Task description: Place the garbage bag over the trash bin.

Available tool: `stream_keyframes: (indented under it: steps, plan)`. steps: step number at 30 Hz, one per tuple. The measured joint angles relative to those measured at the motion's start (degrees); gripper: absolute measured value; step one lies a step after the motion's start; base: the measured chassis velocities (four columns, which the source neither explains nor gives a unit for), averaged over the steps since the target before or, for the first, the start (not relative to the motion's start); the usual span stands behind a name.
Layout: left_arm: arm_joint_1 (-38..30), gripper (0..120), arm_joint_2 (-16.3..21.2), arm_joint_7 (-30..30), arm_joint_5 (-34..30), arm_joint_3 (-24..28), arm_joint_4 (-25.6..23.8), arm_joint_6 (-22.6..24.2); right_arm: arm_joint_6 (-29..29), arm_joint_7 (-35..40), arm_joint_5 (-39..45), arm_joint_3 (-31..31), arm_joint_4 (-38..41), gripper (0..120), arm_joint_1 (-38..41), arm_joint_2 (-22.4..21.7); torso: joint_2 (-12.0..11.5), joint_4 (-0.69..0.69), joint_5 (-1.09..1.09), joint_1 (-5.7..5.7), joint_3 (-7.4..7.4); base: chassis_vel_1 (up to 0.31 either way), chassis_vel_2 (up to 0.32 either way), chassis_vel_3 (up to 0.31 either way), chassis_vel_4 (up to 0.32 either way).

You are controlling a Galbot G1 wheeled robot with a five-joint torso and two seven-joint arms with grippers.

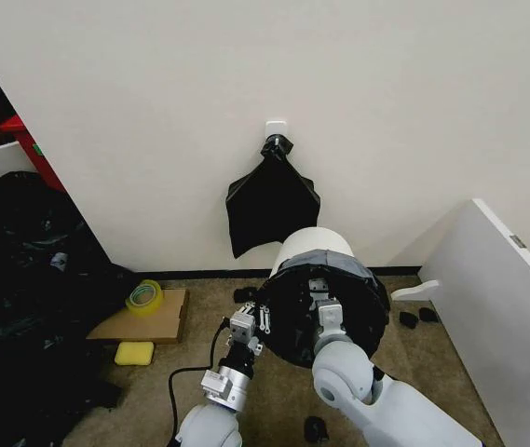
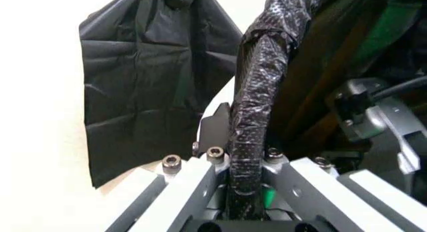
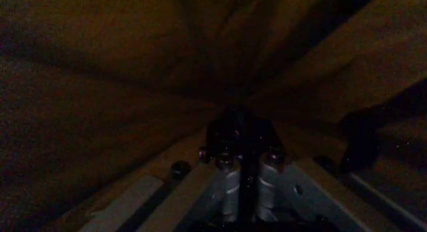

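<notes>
— One trash bin [image 1: 313, 244] lay tipped toward you on the floor by the wall, garbage bag [image 1: 320, 321] lining its mouth.
— And your pincers?
— Your left pincer [image 1: 243, 328] pinched the bag's rim; your right pincer [image 1: 325, 315], inside the bin, was pressed together on bag film. A second black bag [image 1: 270, 197] hung from a wall hook.

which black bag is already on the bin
The garbage bag stretched over the trash bin rim, pinched by both grippers; the other black bag hangs on the wall.
</notes>
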Motion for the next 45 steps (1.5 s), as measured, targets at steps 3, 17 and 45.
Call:
stream_keyframes:
  steps: [3, 17, 45]
  plan:
    - [0.29, 0, 0.04, 0.17, -0.52, 0.0, -0.62, 0.0, 1.11, -1.26, -0.85, 0.47, -0.61, 0, -0.26, -0.12, 0.0, 0.0, 0.0, 0.0, 0.0, 0.0, 0.0, 0.0, 0.0]
    - [0.74, 0, 0.34, 1.26, -1.02, -0.74, -1.58, -0.24, 7.35, -8.53, -3.82, 4.09, 2.14, 10, -5.31, -2.34, 0.0, 0.0, 0.0, 0.0, -0.01, 0.0, 0.0, 0.0, 0.0]
    - [-1.25, 0, 1.25, -6.33, -15.63, -6.56, -2.95, 13.7, 54.73, -82.6, -10.31, 22.53, 5.91, 100, -19.68, -6.45, 0.0, 0.0, 0.0, 0.0, 0.0, 0.0, 0.0, 0.0, 0.0]
